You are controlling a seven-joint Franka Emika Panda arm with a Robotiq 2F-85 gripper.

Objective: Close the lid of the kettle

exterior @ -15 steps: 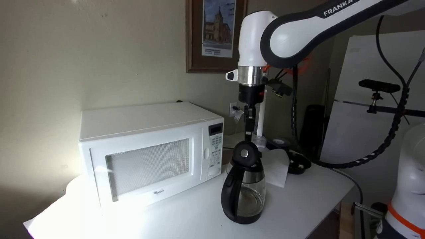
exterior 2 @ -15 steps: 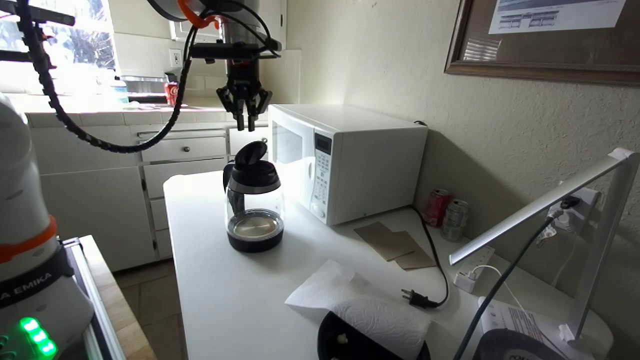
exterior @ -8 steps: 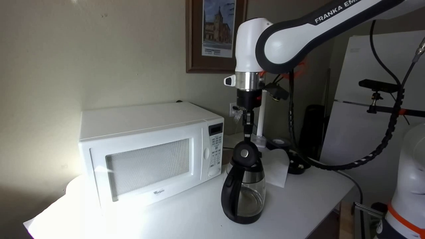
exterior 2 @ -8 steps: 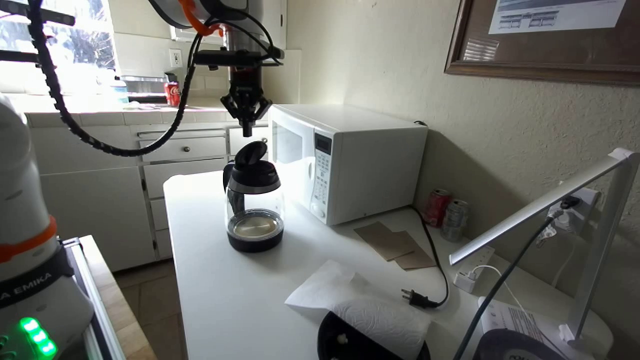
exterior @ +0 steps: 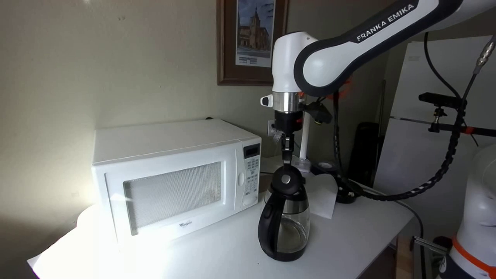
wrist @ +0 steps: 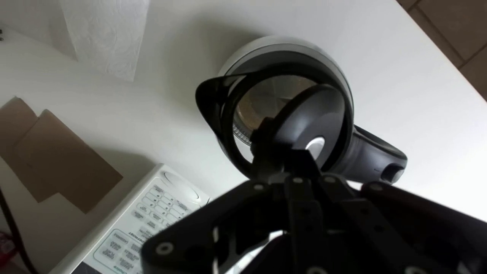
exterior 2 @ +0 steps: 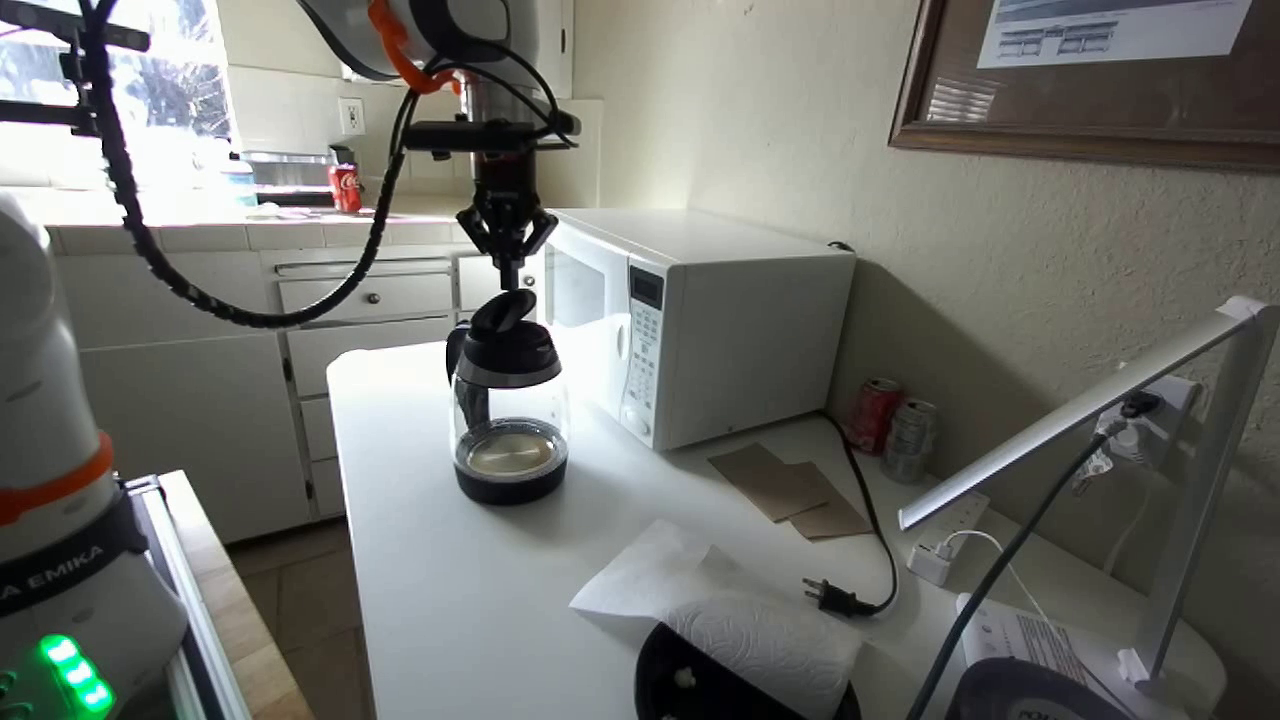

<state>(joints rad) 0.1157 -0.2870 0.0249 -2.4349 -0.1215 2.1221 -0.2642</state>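
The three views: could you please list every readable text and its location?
"FRANKA EMIKA": white robot arm
"A EMIKA": black band on white robot base
"Whirlpool": white boxy microwave
"DEFROST": its white keypad
"Choice": same keypad
Too small or blurred: other keypad labels, script on red metal can, remaining print.

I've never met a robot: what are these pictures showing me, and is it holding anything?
This is a robot arm with a black pincer, called a gripper, at its end. Two views are taken from outside the robot; the third looks down from its wrist. On the white table are a kettle, its lid tilted open, a microwave, paper towel and two cans. The gripper is shut and holds nothing; it hangs close by the lid, perhaps touching, I can't tell.
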